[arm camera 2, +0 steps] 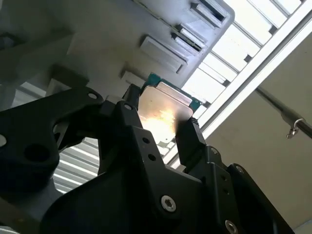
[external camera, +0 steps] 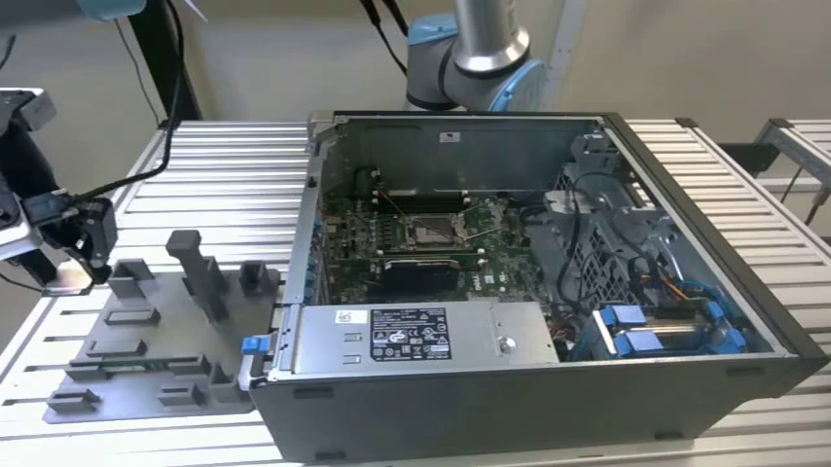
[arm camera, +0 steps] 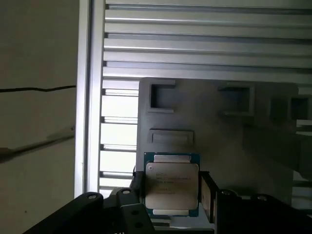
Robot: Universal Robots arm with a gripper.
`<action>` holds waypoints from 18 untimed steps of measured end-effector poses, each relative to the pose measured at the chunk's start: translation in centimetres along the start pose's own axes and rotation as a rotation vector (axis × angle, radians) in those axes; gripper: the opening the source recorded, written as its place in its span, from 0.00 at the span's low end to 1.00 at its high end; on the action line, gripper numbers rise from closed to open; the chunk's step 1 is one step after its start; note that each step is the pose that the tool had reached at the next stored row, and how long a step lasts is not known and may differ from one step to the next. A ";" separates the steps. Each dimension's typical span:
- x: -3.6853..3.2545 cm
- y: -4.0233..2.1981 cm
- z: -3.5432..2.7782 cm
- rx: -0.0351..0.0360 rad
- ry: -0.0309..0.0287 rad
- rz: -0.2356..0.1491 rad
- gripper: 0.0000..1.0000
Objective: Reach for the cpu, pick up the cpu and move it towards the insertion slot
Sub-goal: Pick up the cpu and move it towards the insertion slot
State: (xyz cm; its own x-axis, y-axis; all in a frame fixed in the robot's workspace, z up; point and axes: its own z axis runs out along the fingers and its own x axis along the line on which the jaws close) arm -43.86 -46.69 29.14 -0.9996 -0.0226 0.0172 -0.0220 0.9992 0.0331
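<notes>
We find the gripper (arm camera: 173, 192) pinching the cpu (arm camera: 171, 176) by two opposite edges, metal face showing in both wrist views, held above the grey tray (external camera: 130, 375). The insertion slot (external camera: 433, 231) lies well apart, inside the open computer case (external camera: 520, 394).

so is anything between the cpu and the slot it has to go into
Yes. The gripper holds the cpu by the grey tray. The computer case's side wall stands between it and the insertion slot, and the tray's upright posts rise along the way too.
</notes>
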 end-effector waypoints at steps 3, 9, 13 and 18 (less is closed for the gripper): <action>0.03 0.05 -1.36 0.0000 0.0000 0.000 0.00; 0.07 0.14 -4.08 -0.0001 -0.0001 0.000 0.00; 0.11 0.20 -5.92 -0.0001 -0.0001 0.000 0.00; 0.15 0.28 -8.17 -0.0001 -0.0001 0.000 0.00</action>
State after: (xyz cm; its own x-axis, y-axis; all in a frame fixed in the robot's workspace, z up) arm -43.87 -46.69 37.31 -0.9996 -0.0225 0.0171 -0.0219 0.9992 0.0332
